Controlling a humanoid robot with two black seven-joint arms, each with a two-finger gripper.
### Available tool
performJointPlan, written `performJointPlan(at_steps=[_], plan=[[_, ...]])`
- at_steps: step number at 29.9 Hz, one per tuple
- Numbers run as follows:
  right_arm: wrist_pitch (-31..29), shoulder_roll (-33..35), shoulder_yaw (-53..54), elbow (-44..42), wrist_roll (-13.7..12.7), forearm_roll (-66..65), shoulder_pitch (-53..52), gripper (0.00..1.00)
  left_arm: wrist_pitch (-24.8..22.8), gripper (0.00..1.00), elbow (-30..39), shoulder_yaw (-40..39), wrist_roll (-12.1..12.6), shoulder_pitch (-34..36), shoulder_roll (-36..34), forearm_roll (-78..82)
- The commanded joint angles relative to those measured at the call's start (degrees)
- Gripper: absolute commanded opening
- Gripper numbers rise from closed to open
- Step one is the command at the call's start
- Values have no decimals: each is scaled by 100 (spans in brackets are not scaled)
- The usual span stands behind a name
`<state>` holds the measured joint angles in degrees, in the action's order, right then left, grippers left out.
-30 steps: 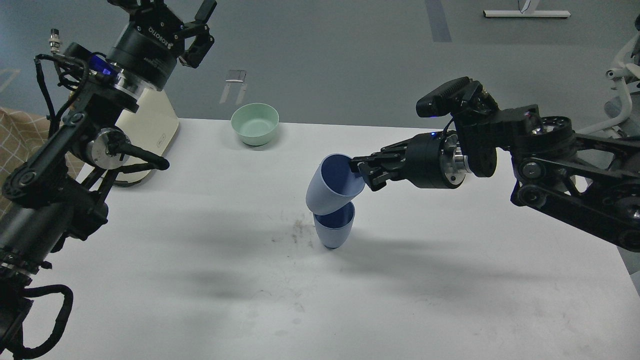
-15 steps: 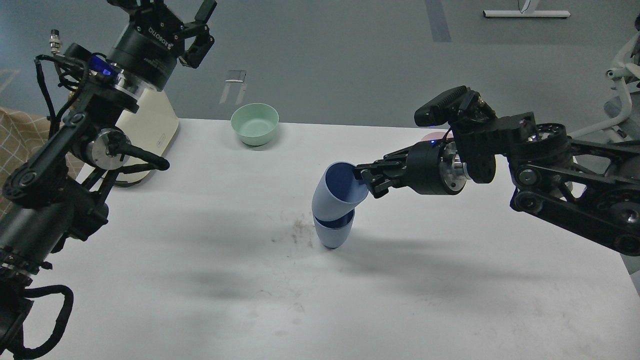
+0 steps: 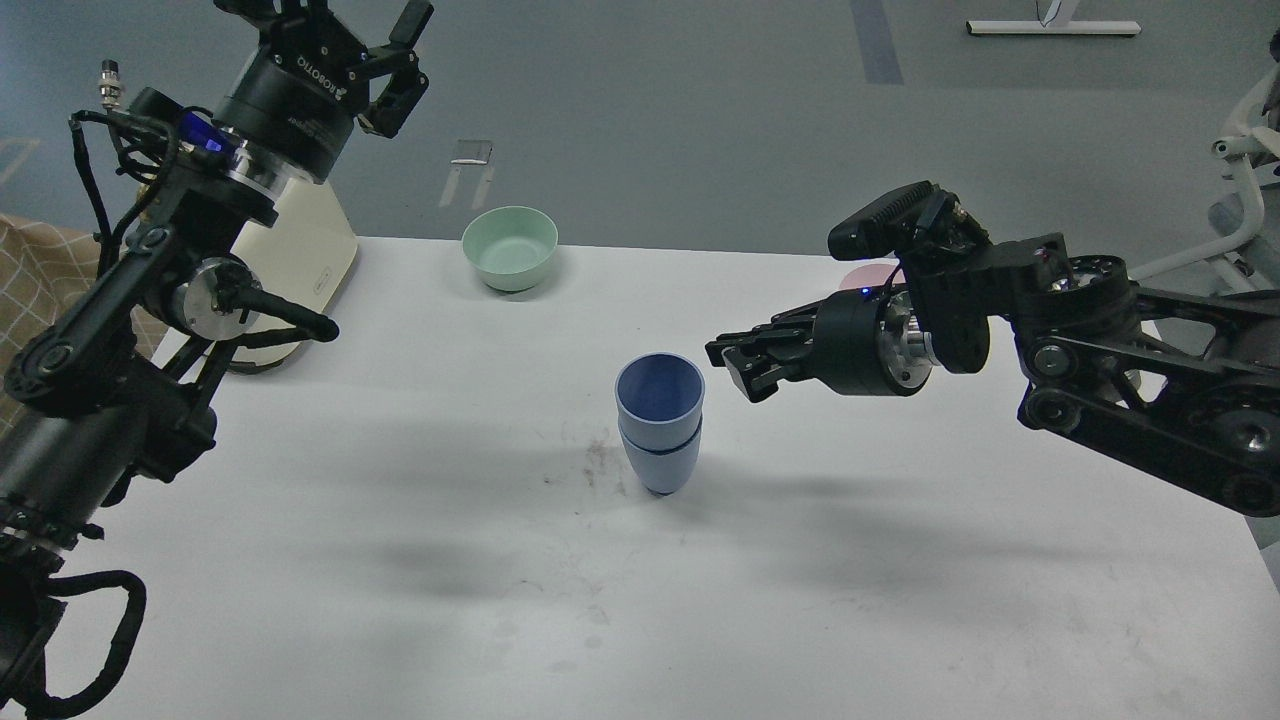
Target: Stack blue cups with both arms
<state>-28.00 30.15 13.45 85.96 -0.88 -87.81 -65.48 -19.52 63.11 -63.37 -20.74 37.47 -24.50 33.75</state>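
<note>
Two periwinkle-blue cups stand nested at the table's middle. The upper cup (image 3: 658, 396) sits upright inside the lower cup (image 3: 660, 468). My right gripper (image 3: 728, 365) hovers just right of the upper cup's rim, apart from it, nearly closed and empty. My left gripper (image 3: 345, 25) is raised high at the far left, above the table's back edge, fingers spread open and empty.
A pale green bowl (image 3: 510, 247) sits at the back edge of the white table (image 3: 400, 560). A cream-coloured appliance (image 3: 300, 265) stands at the back left behind my left arm. A pale pink bowl (image 3: 868, 274) shows partly behind my right arm.
The upper cup was tilted in my right gripper's grasp; it has dropped upright into the lower cup. My right gripper let go and moved slightly down. The left arm has not moved.
</note>
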Motion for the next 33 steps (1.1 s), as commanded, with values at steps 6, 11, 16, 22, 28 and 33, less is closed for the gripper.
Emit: performJointPlan(at_steps=[6,11,16,22,28,33], plan=[[0,8,35,8,0,9,35,21,1,98,-1,0,0,-3,24,0],[0,-18,464,-18,9,18,35,60,-8,98,-1,0,0,-12,24,0],[0,-219,1727,-289,9,106,62,94,-17,98,-1,-18,-9,-21,-2,-9],[0,-641,3766,-1342,9,115,35,100,-34,98,-10,-26,-9,-12,-11,-17],[0,-598,5393,-2109,9,115,-26,100,-60,98,-36,26,-18,-38,-11,-17],[0,-484,6441,-2847,18,132,70,100,-96,98,-98,35,-9,-56,-46,-9]])
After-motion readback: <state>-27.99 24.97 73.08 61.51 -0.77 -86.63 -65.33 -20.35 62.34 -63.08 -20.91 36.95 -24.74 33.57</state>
